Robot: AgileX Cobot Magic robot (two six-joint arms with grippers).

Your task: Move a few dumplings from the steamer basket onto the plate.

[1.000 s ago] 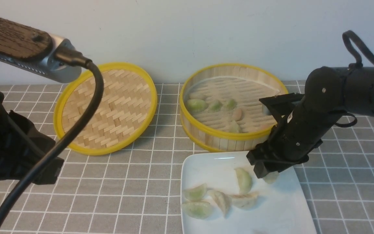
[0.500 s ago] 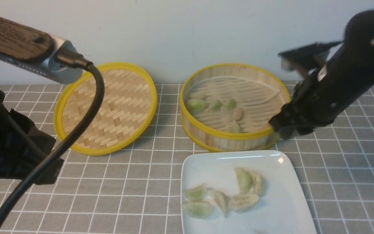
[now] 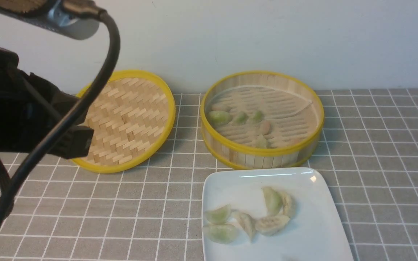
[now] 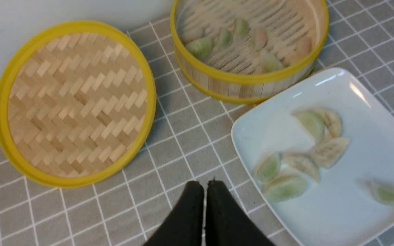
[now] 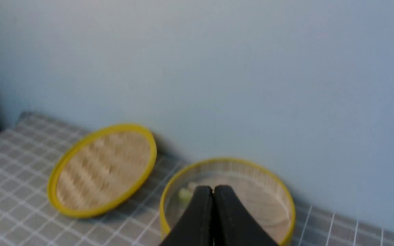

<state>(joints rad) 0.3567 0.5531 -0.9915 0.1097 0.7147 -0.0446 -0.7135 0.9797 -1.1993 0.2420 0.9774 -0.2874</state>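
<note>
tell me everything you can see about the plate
The plate is glossy white, ceramic by its look, squarish with rounded corners and a shallow raised rim. It lies flat on the grey checked cloth, just in front of the basket; whether the two touch cannot be told. Six dumplings cluster on it, and a seventh dumpling lies apart from them.

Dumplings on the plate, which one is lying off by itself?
The pale green dumpling lying alone on a bare stretch of the plate; the other six are bunched together.
</note>
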